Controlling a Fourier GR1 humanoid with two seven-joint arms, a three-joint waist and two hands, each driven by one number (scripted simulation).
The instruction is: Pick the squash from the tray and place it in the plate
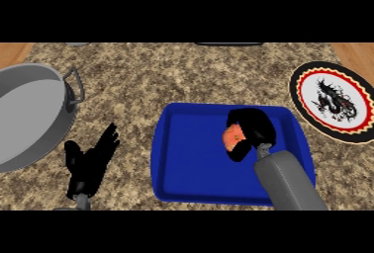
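Head view, looking down on the counter point(146, 79). Nearest me, at the lower left, the left hand point(89, 163) rests open over the speckled stone with its fingers straight and pointing up, touching nothing. At the lower right the grey right forearm point(288, 180) slants up and in across the near right corner of the blue tray point(186, 168), which sits in the middle of the counter.

Further in, over the right half of the tray, the right hand point(252, 126) is curled round the squash point(232, 139). The orange flesh shows only on the hand's left side, the black fingers covering the rest. The squash is inside the tray's outline; from this steep angle I can't say whether it is resting on the tray floor or lifted just off it.

Left of the tray and well apart from it stands a large grey pot point(25, 118), its looped handle facing the tray. Beyond the tray's far right corner lies the plate point(343, 81), black-rimmed with a red zigzag band and a dark figure on white, nothing on it.
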